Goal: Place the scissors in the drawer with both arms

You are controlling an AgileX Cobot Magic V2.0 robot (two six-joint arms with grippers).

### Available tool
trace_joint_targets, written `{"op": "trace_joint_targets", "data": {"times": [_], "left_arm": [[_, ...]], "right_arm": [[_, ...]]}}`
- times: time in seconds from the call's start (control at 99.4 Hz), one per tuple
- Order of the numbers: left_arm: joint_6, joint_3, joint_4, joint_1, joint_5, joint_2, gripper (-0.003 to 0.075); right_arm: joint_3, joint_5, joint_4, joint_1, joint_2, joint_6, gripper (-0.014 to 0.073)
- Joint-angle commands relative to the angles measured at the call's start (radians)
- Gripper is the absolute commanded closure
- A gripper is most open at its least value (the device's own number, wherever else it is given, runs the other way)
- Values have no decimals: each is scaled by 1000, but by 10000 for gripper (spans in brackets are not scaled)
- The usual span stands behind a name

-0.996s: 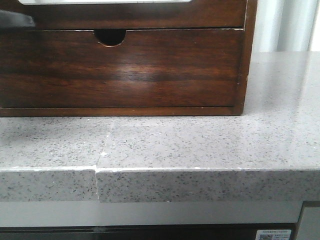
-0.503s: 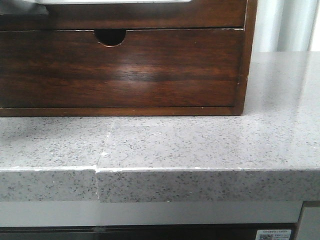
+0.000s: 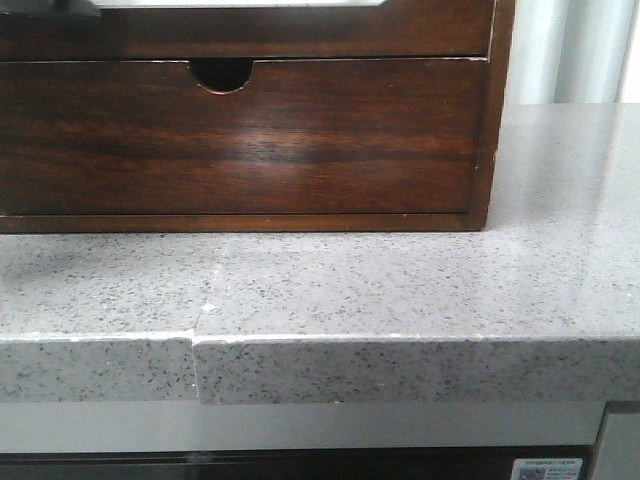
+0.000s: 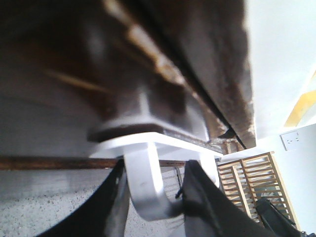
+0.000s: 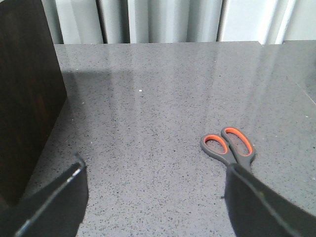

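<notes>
**Grey-handled scissors lie before the right end effector**

Speckled grey surface [image 5: 158, 89] carries the scissors [image 5: 228, 147], lying flat just ahead of the right end effector [image 5: 153, 197], by one fingertip; its fingers are spread wide and empty. The left end effector [image 4: 153, 197] is pressed close against the front of the dark wooden cabinet [image 4: 187, 59], fingers straddling a white bracket [image 4: 148, 187]. I cannot tell whether they grip it.

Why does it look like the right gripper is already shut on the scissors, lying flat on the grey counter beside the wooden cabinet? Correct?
Not quite. The right gripper is open and holds nothing; the right wrist view shows its fingers spread wide. The scissors do lie flat on the grey counter beside the wooden cabinet.
</notes>
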Motion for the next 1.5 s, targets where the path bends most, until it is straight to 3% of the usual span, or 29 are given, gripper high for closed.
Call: {"op": "trace_joint_targets", "data": {"times": [0.0, 0.261, 0.704, 1.136, 1.277, 1.488], "left_arm": [[66, -29, 0, 4, 107, -30, 661], [73, 69, 22, 4, 114, -122, 681], [70, 228, 152, 4, 101, -453, 681], [-80, 235, 316, 4, 30, -530, 673], [-88, 235, 321, 4, 27, -530, 612], [-88, 235, 328, 4, 35, -530, 406]], "right_arm": [[-34, -78, -14, -6, 13, -5, 78], [-34, -78, -14, -6, 13, -5, 78], [-34, -78, -14, -6, 13, -5, 78], [-34, -78, -14, -6, 13, -5, 78], [-34, -78, -14, -6, 13, -5, 78], [-34, -78, -14, -6, 13, -5, 78]]}}
